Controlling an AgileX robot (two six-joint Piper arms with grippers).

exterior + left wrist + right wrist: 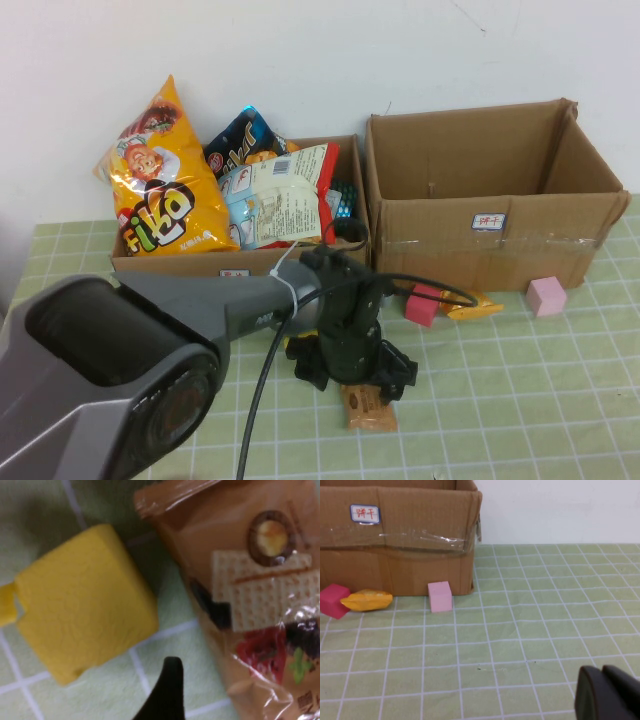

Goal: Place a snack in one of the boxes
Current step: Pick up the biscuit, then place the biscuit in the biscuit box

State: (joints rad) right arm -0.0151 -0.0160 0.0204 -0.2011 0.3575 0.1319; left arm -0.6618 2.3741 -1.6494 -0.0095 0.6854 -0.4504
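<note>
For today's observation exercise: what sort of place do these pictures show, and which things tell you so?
Probably a robot test bench, not a home: a checked green tablecloth, labelled cardboard boxes against a bare wall, and foam blocks. The left gripper hangs over a wafer snack; the right gripper hovers high, apart.

pink block (546, 296), red block (422, 304), yellow block (82, 601) on checked cloth (520, 400).

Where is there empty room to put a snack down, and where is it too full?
The right box looks empty inside. Bare cloth lies right of the pink block. The left box is stuffed with bags. The left end effector crowds the wafer pack. The right end effector sits high over bare cloth.
</note>
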